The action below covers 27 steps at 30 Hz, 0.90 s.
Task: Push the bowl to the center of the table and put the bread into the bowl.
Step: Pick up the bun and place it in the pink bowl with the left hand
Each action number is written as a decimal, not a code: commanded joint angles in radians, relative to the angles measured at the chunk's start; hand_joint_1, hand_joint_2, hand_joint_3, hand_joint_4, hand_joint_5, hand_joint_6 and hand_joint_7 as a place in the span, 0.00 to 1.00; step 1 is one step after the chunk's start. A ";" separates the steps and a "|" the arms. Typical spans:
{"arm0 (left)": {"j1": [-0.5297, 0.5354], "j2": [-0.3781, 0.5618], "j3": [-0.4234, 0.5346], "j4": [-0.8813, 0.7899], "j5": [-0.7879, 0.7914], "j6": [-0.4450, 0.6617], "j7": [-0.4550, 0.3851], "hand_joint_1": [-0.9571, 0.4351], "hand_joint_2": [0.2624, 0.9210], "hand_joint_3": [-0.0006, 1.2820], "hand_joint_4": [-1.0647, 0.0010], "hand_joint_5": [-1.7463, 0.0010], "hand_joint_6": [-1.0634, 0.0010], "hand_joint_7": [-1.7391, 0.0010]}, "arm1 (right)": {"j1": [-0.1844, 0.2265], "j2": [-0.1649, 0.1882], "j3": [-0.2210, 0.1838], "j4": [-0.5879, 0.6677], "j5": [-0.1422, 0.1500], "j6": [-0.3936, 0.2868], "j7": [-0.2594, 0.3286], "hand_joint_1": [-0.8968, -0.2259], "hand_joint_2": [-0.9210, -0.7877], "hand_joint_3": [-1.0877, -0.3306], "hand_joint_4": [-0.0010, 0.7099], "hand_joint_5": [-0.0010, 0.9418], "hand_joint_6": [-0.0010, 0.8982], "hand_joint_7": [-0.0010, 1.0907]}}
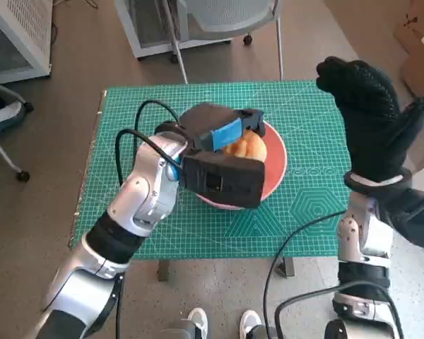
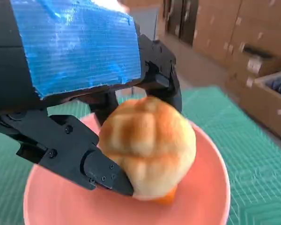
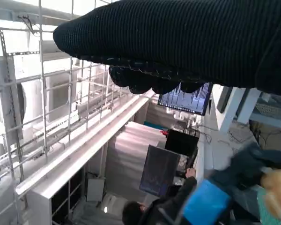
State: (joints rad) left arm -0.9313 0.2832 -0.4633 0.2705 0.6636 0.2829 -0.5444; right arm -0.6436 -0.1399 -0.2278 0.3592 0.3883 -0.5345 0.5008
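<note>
Bread (image 2: 147,145) sits gripped in my left hand (image 1: 219,152), above the bowl (image 2: 203,197) near the table's (image 1: 127,141) middle. My right hand (image 1: 371,120) hangs raised, fingers apart, holding nothing. Letting go clumsily could roll the bread over the rim.

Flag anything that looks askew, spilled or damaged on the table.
Nothing stands out. The bread is whole, held by the left hand over the pink bowl, which sits level on the green mat. No spill shows.

Bright even daylight throughout, with glare on the blue tape (image 2: 75,47) and a blurred background in the left wrist view.
</note>
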 commanded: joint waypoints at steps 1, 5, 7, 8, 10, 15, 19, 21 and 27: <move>-0.007 -0.006 0.012 0.007 -0.015 0.020 -0.011 0.48 0.86 0.07 0.91 0.98 0.92 0.80 | 0.032 0.005 0.007 -0.007 -0.010 0.015 -0.020 0.45 0.00 0.64 0.50 0.01 0.43 0.01; -0.003 0.000 0.010 0.016 -0.017 -0.004 0.004 0.42 0.87 0.05 0.97 0.99 0.94 0.83 | 0.033 0.003 0.008 -0.008 -0.007 0.020 -0.023 0.45 0.00 0.64 0.50 0.01 0.43 0.01; 0.005 0.002 0.018 0.021 -0.027 -0.023 0.018 0.41 0.88 0.05 0.98 1.00 0.94 0.83 | 0.032 0.002 0.009 -0.006 -0.006 0.023 -0.023 0.45 0.00 0.65 0.50 0.01 0.43 0.00; 0.007 0.003 0.021 0.023 -0.031 -0.029 0.023 0.41 0.88 0.04 0.99 1.00 0.95 0.83 | 0.032 0.002 0.009 -0.005 -0.005 0.024 -0.023 0.45 0.00 0.65 0.50 0.01 0.43 0.00; 0.008 0.002 0.025 0.030 -0.037 -0.036 0.027 0.40 0.88 0.04 0.99 1.00 0.95 0.83 | 0.030 0.001 0.009 -0.004 -0.003 0.027 -0.022 0.45 0.00 0.65 0.50 0.00 0.43 0.00; 0.007 0.002 0.047 0.051 -0.073 -0.057 0.035 0.39 0.88 0.04 1.00 1.00 0.96 0.84 | 0.022 -0.001 0.010 0.002 -0.002 0.034 -0.022 0.45 0.00 0.65 0.50 0.00 0.43 0.00; 0.007 0.002 0.070 0.065 -0.108 -0.078 0.036 0.40 0.88 0.03 1.00 1.00 0.96 0.84 | 0.016 -0.001 0.011 0.006 -0.004 0.035 -0.021 0.45 0.00 0.65 0.50 0.00 0.43 0.01; 0.007 0.003 0.074 0.068 -0.116 -0.083 0.037 0.40 0.88 0.03 1.00 1.00 0.95 0.84 | 0.015 -0.001 0.011 0.006 -0.005 0.035 -0.021 0.45 0.00 0.65 0.50 0.00 0.44 0.01; 0.037 0.017 0.192 0.084 -0.262 -0.183 0.054 0.37 0.90 0.03 1.00 1.00 0.94 0.83 | 0.001 -0.002 0.018 0.018 -0.015 0.031 -0.024 0.44 0.00 0.66 0.51 0.01 0.44 0.01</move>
State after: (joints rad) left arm -0.9189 0.2825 -0.3410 0.3514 0.4762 0.1561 -0.5111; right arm -0.6424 -0.1405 -0.2157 0.3585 0.3865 -0.5125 0.4848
